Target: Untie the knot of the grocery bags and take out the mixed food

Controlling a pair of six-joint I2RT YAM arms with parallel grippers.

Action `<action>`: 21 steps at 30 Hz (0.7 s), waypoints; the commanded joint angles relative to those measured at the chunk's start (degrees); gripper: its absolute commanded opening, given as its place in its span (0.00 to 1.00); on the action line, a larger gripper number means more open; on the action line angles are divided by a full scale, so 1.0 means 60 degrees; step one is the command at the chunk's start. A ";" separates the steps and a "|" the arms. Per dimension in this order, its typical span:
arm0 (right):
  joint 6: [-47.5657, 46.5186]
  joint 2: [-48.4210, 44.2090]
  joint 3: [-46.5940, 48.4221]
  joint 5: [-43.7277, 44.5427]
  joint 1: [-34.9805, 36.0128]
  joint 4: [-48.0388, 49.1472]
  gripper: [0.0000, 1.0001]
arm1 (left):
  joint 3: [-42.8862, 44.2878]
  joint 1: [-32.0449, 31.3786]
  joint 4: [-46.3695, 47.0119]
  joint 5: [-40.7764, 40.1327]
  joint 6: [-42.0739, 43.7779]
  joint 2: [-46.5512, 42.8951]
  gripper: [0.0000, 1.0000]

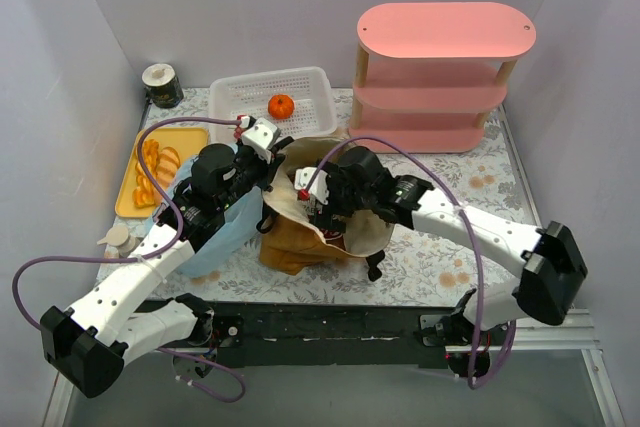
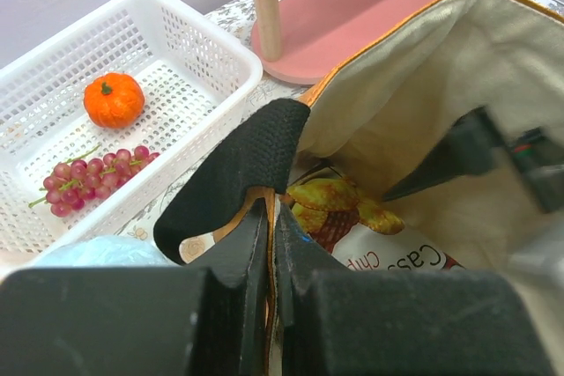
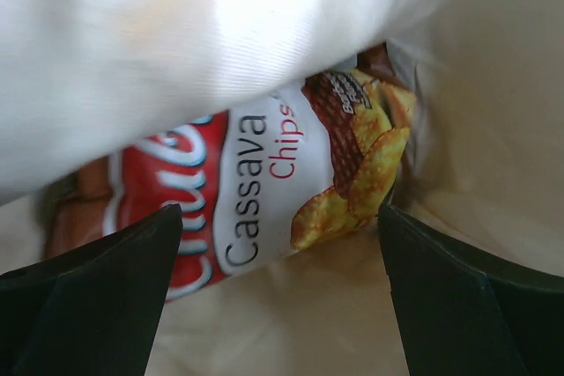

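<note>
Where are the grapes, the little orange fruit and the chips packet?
grapes (image 2: 91,179), left wrist view, middle of bunch.
orange fruit (image 2: 114,100), left wrist view, rounded front.
chips packet (image 3: 256,173), right wrist view, printed face.

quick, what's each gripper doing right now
Left gripper: closed, pinching the rim of the mustard-brown tote beside its black strap.
Right gripper: open wide inside the tote, over the cassava chips packet, not gripping it.

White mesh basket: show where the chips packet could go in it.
Bare mesh lies in the white plastic basket between the small round orange fruit and the wall nearest the pink shelf. The reddish-purple grapes crowd the opposite end.
</note>
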 commanded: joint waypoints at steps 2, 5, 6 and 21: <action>0.0821 0.0877 -0.0124 0.1379 -0.0047 0.1666 0.98 | 0.0165 0.0031 0.0039 -0.0090 0.0112 -0.0153 0.00; 0.0499 0.1287 -0.0256 0.1557 -0.0047 0.2033 0.98 | 0.0048 0.0031 0.0068 -0.0105 0.0156 -0.0241 0.00; 0.0396 0.1491 -0.0271 0.1499 -0.0047 0.2004 0.98 | 0.0019 0.0031 0.0112 -0.0076 0.0171 -0.0255 0.00; -0.1333 0.1026 -0.0594 0.0766 -0.0061 0.1317 0.19 | -0.0186 0.0089 0.0229 0.0099 0.0127 -0.0358 0.00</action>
